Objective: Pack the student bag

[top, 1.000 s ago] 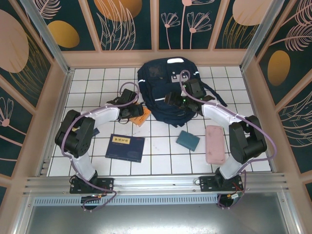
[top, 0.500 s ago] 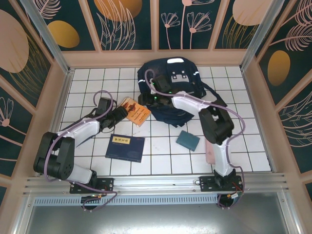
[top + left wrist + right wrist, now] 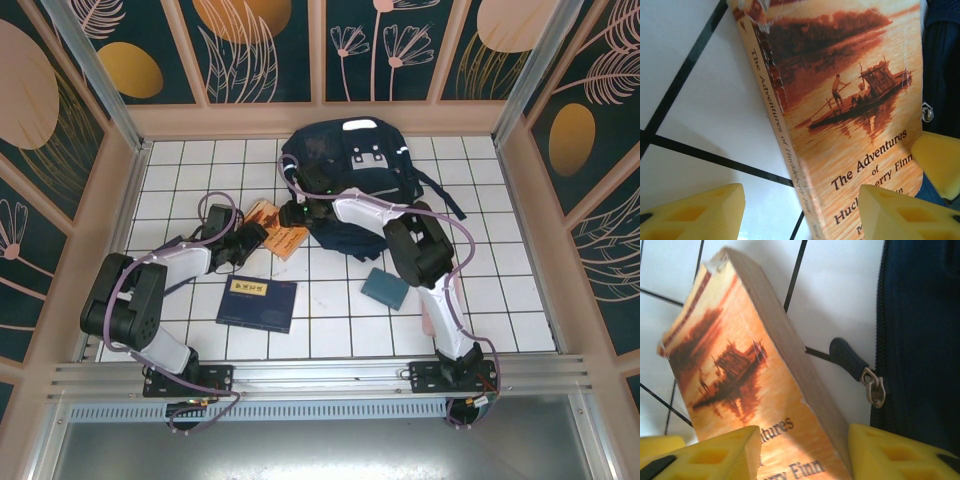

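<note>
White-tiled table [image 3: 180, 180]: the student bag [image 3: 350, 165] sits at far centre, an orange paperback [image 3: 280, 228] (cover reads Huckleberry Finn) lies just beside its left edge, and left hand [image 3: 250, 235] and right hand [image 3: 298, 212] flank the book, both released.

paperback [image 3: 277, 228] left of student bag [image 3: 350, 165]

You have the large dark navy fabric backpack with thin white stripes [image 3: 340, 165] lying flat, white-grey patches at its far end, just beyond the right gripper [image 3: 297, 213]. Its zipper edge and dangling pull tab [image 3: 850, 357] sit just right of that gripper.
</note>
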Available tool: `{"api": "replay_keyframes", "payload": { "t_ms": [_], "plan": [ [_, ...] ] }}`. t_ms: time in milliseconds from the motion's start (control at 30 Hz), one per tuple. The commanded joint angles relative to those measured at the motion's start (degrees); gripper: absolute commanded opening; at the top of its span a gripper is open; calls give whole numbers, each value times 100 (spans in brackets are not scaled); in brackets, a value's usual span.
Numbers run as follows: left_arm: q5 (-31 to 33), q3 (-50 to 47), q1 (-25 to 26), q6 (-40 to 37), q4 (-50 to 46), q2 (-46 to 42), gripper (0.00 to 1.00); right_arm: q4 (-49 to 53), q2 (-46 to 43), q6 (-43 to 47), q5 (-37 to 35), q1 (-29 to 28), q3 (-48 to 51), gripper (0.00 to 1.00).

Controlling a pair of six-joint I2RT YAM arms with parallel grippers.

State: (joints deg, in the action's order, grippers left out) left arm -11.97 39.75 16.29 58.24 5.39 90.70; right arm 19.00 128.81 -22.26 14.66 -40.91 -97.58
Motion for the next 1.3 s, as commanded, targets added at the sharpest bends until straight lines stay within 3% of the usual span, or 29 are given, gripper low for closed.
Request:
{"api": "replay_keyframes", "payload": {
  "t_ms": [0, 300, 533, 800, 967, 1267],
  "plan": [
    [-213, 43, 12, 79, 261, 147, 61, 334, -161, 55, 252, -102, 332, 41],
    [-870, 86, 6, -63, 598, 468, 62, 65, -59, -122, 871, -15, 492, 34],
    [-1716, 6, 5, 26, 1679, 387, 58, -208, -79, -293, 1414, 117, 670, 33],
    [-1920, -327, 13, 488, 2493, -72, 54, -517, -216, -519, 1884, 183, 897, 33],
    [-1985, -357, 12, 745, 2519, -95, 54, -670, -269, -707, 2095, 232, 998, 34],
    [-1797, -678, 6, 2048, 3329, 8, 52, -1247, -400, -1234, 2638, 267, 1368, 35]
  ]
}}
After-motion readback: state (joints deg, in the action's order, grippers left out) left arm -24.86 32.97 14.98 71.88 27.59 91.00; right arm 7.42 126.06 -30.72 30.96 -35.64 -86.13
